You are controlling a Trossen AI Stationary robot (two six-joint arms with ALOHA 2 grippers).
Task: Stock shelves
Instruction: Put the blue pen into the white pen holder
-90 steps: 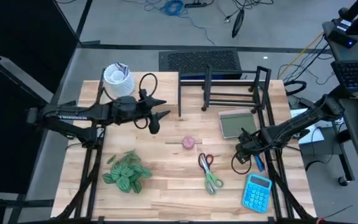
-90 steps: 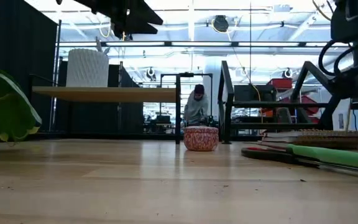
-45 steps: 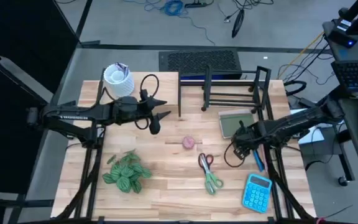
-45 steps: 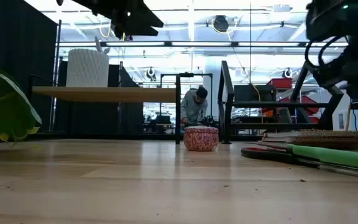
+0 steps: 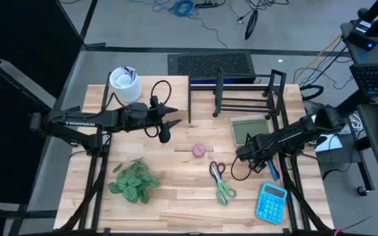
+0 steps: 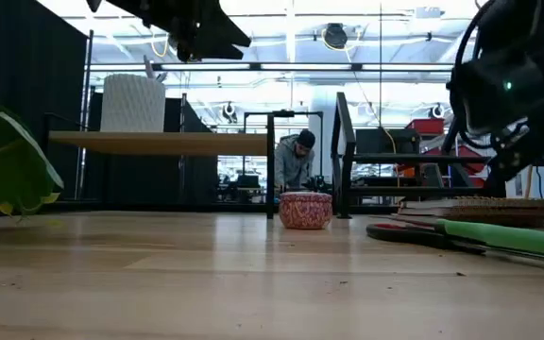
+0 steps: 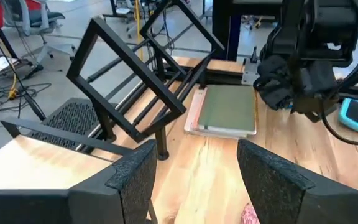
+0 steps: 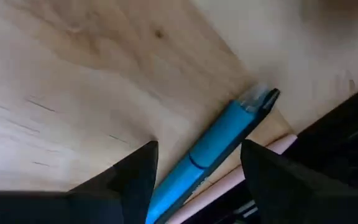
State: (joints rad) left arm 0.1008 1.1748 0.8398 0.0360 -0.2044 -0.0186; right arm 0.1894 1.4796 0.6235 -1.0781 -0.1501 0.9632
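Pale wood forms the riser shelf (image 5: 146, 92) at the worktop's far left corner, a white ribbed vase (image 5: 125, 84) standing on it. The left gripper (image 5: 169, 122) hangs spread and empty beside its near edge. The black wire rack (image 5: 238, 95) stands mid far edge. The right gripper (image 8: 197, 168), fingers parted, hovers over a blue marker (image 8: 219, 143) near the right edge. A person (image 6: 294, 161) works in the room behind.

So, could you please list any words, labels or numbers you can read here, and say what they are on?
"TROSSEN", roughly: pale lettering along the left arm, small and only just legible in the high view.
Blue calculator: keys and display too small to read.
Blue pen: no legible print.
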